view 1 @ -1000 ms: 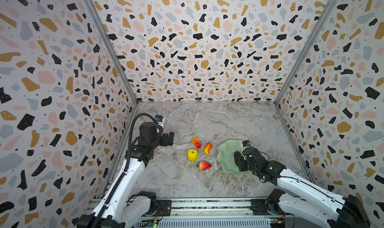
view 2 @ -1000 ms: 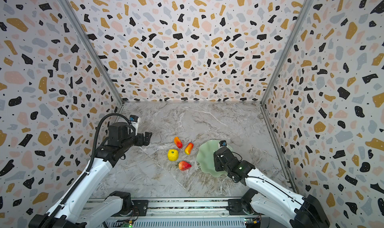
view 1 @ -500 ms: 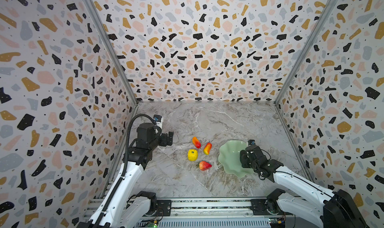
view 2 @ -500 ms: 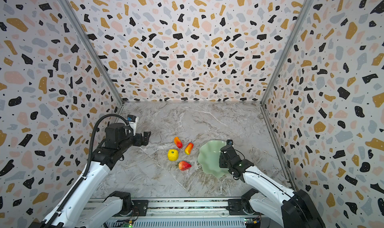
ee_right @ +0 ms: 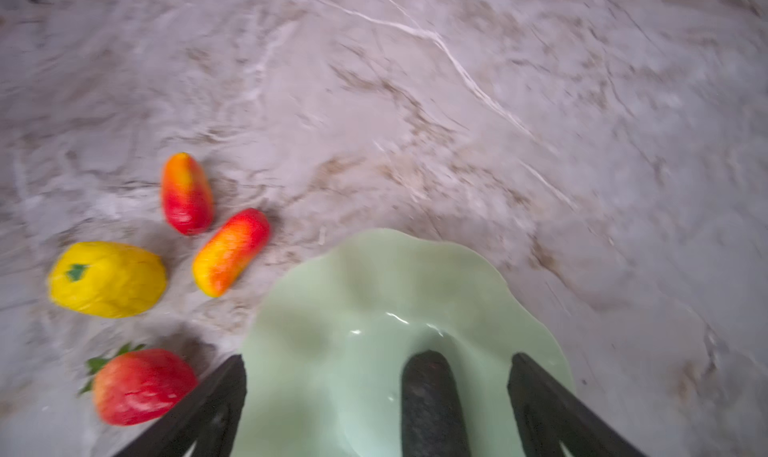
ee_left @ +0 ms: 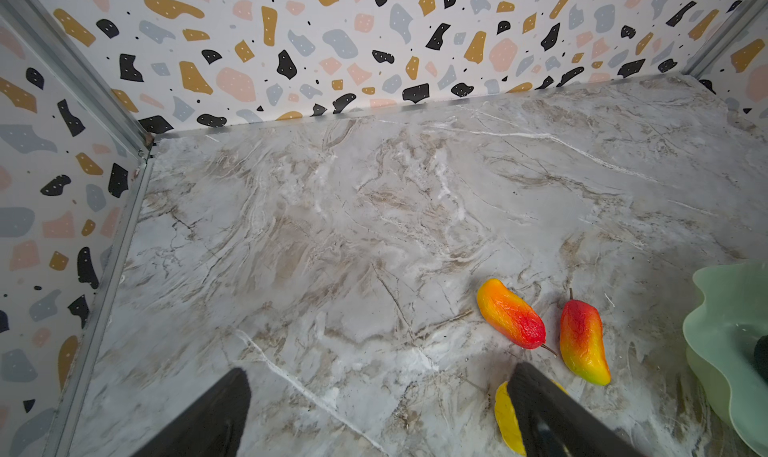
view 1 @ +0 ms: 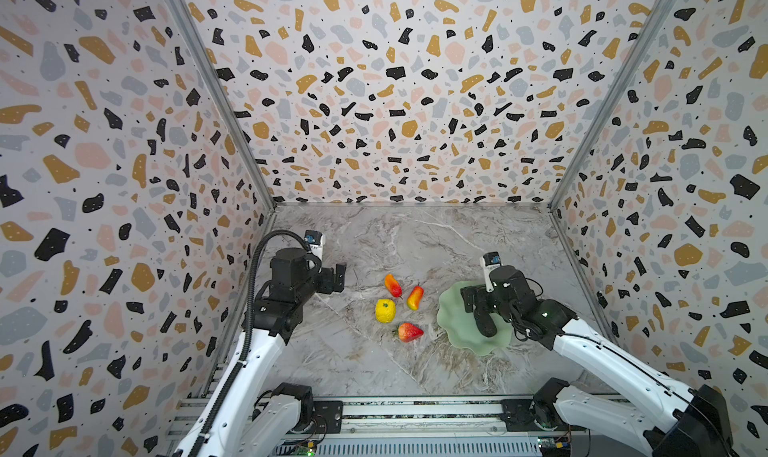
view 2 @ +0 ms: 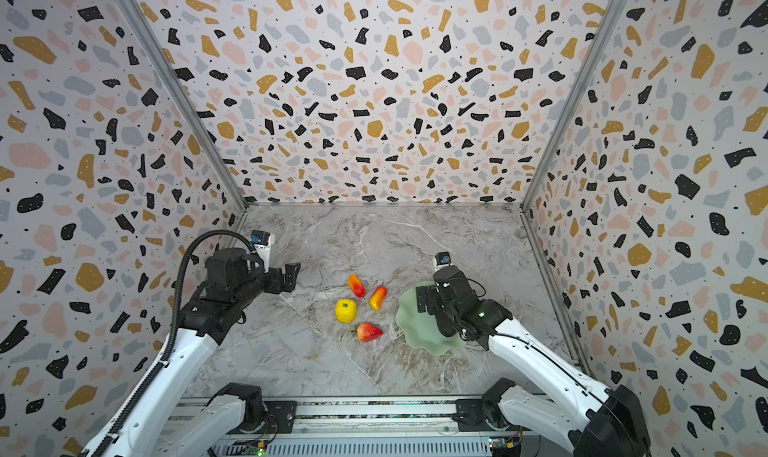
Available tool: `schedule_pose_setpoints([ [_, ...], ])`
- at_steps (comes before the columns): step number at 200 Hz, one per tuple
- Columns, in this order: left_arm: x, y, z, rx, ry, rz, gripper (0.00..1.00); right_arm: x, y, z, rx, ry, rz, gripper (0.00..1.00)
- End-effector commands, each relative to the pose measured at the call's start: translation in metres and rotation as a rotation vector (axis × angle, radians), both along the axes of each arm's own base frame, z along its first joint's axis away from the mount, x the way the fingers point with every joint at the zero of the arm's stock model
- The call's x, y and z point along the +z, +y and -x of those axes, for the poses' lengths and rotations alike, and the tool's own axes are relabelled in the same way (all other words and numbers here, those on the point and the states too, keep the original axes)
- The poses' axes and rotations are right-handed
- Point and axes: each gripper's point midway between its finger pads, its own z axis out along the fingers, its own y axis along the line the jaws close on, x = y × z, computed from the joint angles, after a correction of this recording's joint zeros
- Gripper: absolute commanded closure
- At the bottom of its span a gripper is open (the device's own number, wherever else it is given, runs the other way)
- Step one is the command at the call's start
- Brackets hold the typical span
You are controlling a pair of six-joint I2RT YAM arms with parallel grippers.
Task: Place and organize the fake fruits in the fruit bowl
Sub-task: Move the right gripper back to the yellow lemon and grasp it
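The fruit bowl (view 1: 451,324) (view 2: 415,336), pale mint with a wavy rim, sits right of centre on the marble floor. My right gripper (view 1: 476,311) (ee_right: 376,392) hangs over it, open. In the right wrist view a dark blackish-green oval fruit (ee_right: 432,405) lies in the bowl between the spread fingers, touching neither. Left of the bowl lie a yellow citrus (view 1: 385,310), two red-yellow fruits (view 1: 392,285) (view 1: 414,297) and a strawberry-like one (view 1: 409,332). My left gripper (view 1: 336,278) (ee_left: 378,392) hovers open and empty, left of the fruits.
Speckled walls close in the marble floor (view 1: 415,243) on three sides, the right wall well to the right of the bowl. A metal rail (view 1: 415,409) with both arm bases runs along the front edge.
My right gripper's jaws have opened wide and the dark fruit now lies free in the bowl. The left arm has hardly moved.
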Motion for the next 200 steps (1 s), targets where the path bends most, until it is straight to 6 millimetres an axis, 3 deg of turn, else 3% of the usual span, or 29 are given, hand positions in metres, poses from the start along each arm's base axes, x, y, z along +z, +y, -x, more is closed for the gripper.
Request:
schedule_pose_setpoints([
  [1, 0.003, 0.000, -0.003, 0.001, -0.021, -0.003, 0.00, 0.001, 0.054, 0.002, 0.197, -0.012, 0.009, 0.01],
  [52, 0.001, 0.001, -0.005, 0.009, -0.020, -0.004, 0.00, -0.018, 0.185, 0.005, 0.485, -0.021, -0.006, 0.01],
  [80, 0.000, 0.002, -0.005, 0.014, -0.018, -0.007, 0.00, -0.033, 0.230, 0.008, 0.566, -0.010, 0.016, 0.01],
  [107, 0.001, 0.004, -0.005, 0.021, -0.022, -0.009, 0.01, -0.054, 0.247, 0.005, 0.581, 0.029, 0.011, 0.01],
  [140, 0.001, 0.004, -0.004, 0.023, -0.025, -0.007, 0.00, -0.085, 0.249, -0.001, 0.547, 0.085, 0.059, 0.02],
  [200, 0.003, 0.004, -0.004, 0.022, -0.032, -0.007, 0.00, -0.096, 0.247, 0.003, 0.543, 0.112, 0.054, 0.21],
])
